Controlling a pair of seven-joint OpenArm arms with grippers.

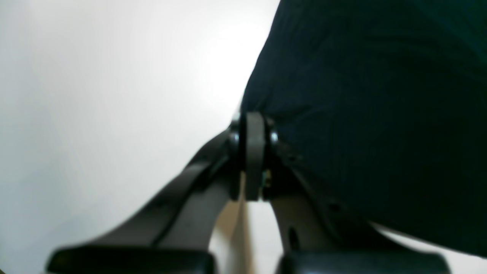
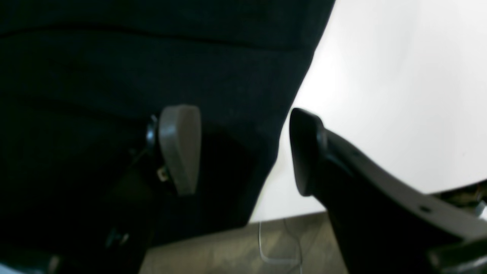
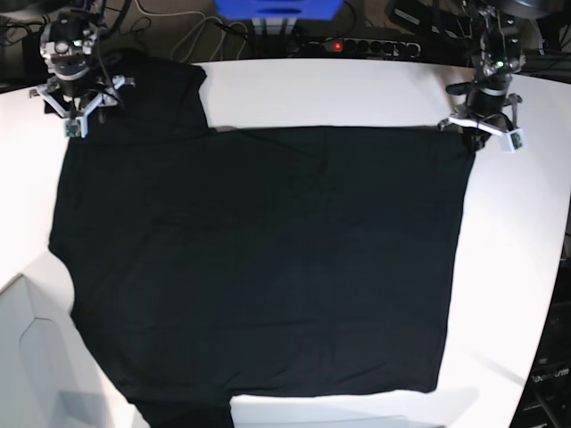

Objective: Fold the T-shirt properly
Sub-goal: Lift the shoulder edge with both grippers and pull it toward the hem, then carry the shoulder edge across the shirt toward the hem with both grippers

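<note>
While spread nearly flat across the white tabletop (image 3: 526, 267), the large plain black short-sleeved cloth T-shirt (image 3: 268, 259) takes up most of the base view, one sleeve reaching toward the far left corner.

Far left of that view: right gripper (image 3: 78, 105), on the arm carrying the right wrist camera, poised over the sleeve at the table's rear corner. Its own camera shows the right gripper (image 2: 243, 150) with jaws standing wide apart, a grey pad on one finger (image 2: 179, 146) over the cloth, the other dark finger over the bare white surface. The edge of the black T-shirt (image 2: 152, 68) runs between them; nothing is pinched.

Middle: body of the garment, lying smooth with faint creases, the hem side toward the right.

Far right: left gripper (image 3: 486, 120) at the rear corner of the cloth. Its wrist view shows the left gripper (image 1: 254, 125) with fingers pressed together, tips meeting right at the edge of the black fabric (image 1: 373, 114). Whether cloth is caught between them cannot be told.

Rear edge: blue box (image 3: 277, 9), black power strip (image 3: 357, 45), tangled cables.
</note>
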